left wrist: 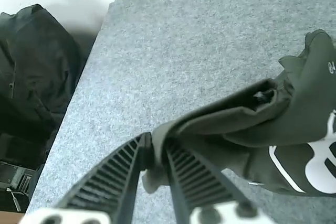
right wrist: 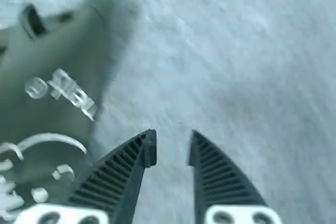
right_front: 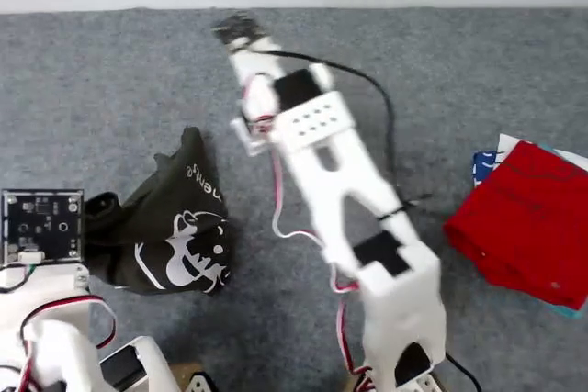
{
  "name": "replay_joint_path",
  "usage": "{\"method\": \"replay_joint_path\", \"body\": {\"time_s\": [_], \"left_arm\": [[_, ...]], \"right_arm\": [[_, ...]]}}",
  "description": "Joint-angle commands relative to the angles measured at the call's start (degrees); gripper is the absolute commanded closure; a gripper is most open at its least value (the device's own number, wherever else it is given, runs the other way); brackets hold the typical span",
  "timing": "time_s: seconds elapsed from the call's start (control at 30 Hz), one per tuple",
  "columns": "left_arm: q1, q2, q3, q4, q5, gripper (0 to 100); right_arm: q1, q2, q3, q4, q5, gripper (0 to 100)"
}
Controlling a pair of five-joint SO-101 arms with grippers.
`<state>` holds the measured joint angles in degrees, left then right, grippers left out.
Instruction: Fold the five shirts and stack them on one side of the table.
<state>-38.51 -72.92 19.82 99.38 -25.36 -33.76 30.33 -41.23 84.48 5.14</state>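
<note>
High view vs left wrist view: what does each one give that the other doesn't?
High view adds: the right arm stretched across the middle of the table, and the red shirt folded on top of a pile at that arm's side of the table.
Left wrist view adds: the left pincer shut on a fold of the black shirt, and a dark bag-like thing beyond the mat's edge.
Both: the crumpled black shirt with its white print, and the grey mat.
</note>
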Motion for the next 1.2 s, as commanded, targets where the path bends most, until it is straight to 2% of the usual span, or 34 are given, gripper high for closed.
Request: {"method": "replay_joint_path", "body": {"time_s": [0.0,0.1,0.2,0.37,0.77,0.9,1.0,1.1,1.17], "left_arm": [[-0.35,-0.26,0.04,0.97,0.53,99],[-0.35,-0.26,0.04,0.97,0.53,99],[-0.35,-0.26,0.04,0.97,0.53,99],[-0.35,-0.26,0.04,0.97,0.53,99],[-0.35,-0.26,0.13,1.05,0.62,99],[-0.35,-0.70,2.07,1.05,0.62,99],[-0.44,-0.70,2.77,1.05,0.62,99],[-0.44,-0.70,2.86,0.97,0.62,99],[-0.44,-0.62,2.86,0.97,0.62,99]], "right_arm": [[-1.98,5.05,-11.52,-0.92,-0.26,96.4],[-2.95,10.68,-18.11,-0.31,-0.44,94.0],[-3.56,14.73,-22.77,0.40,-0.97,84.0],[-5.93,19.12,-28.57,0.40,-6.24,70.5],[-15.16,25.98,-30.33,-1.01,-6.95,69.2],[-15.08,31.34,-30.42,-0.92,-6.59,73.1],[-13.14,33.89,-30.51,0.66,-6.15,87.0],[-10.42,33.89,-30.51,2.86,-2.46,99.8],[-8.48,32.84,-31.38,6.02,-1.85,97.5]]}}
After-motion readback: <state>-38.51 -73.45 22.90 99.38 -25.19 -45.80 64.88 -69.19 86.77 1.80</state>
